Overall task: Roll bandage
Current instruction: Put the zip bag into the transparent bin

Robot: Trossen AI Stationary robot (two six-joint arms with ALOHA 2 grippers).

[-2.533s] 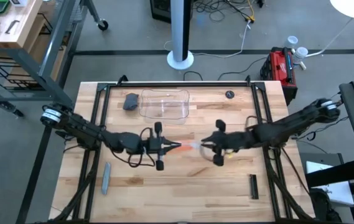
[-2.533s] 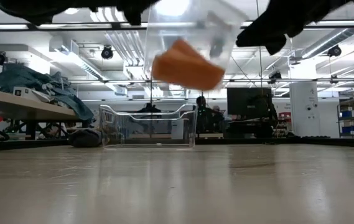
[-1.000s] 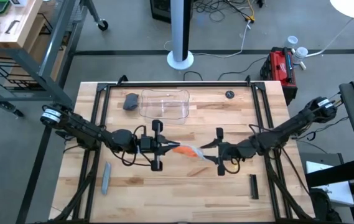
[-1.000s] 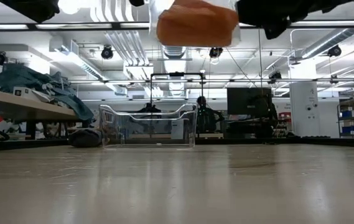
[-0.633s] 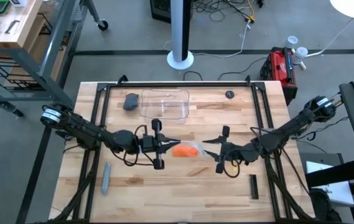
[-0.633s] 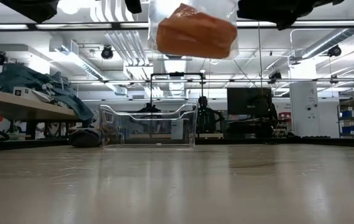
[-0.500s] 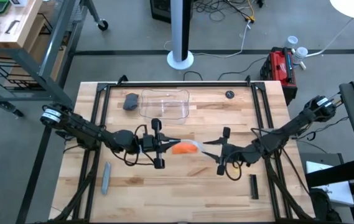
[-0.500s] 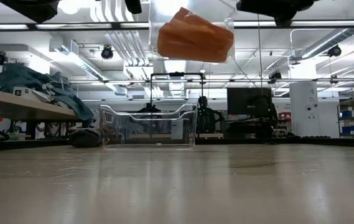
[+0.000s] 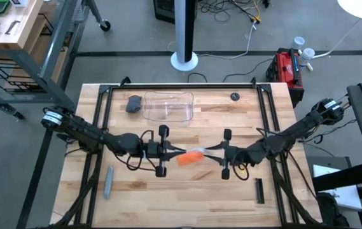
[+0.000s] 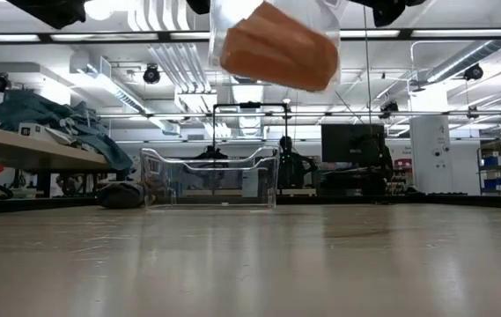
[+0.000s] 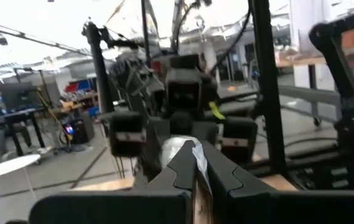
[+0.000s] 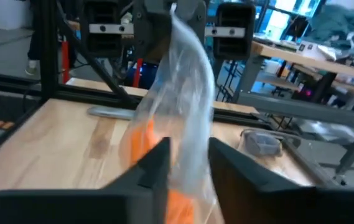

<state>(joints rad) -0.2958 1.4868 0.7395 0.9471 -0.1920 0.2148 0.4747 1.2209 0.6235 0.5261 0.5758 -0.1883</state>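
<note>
The orange bandage (image 9: 189,157) sits inside a clear plastic wrapper (image 10: 232,18), held in the air over the middle of the table between my two grippers. In the low view the bandage (image 10: 278,48) hangs high above the tabletop, tilted. My left gripper (image 9: 175,152) is shut on the wrapper's left end. My right gripper (image 9: 210,151) faces it from the right, its fingers still a little open around the wrapper's other end. In the right wrist view the bandage (image 12: 140,144) shows orange through the plastic. My left gripper pinches the wrapper's left end (image 11: 186,152) between its two fingers, coming level from the table's left. The wrapper is lifted clear. My right gripper has the wrapper's right part (image 12: 189,134) between its two fingers (image 12: 157,163), coming level from the table's right. Some orange shows low between them.
A clear plastic tub (image 9: 168,107) stands at the back of the table, with a grey lump (image 9: 133,103) on its left. A grey stick (image 9: 108,181) lies near the front left, a black bar (image 9: 259,189) at the front right, and a small black disc (image 9: 235,97) at the back right.
My right gripper drew away toward the table's right edge, then came back toward my left gripper and the wrapper. The wrapper with the bandage stayed lifted on my left gripper and has tipped to a steeper tilt.
</note>
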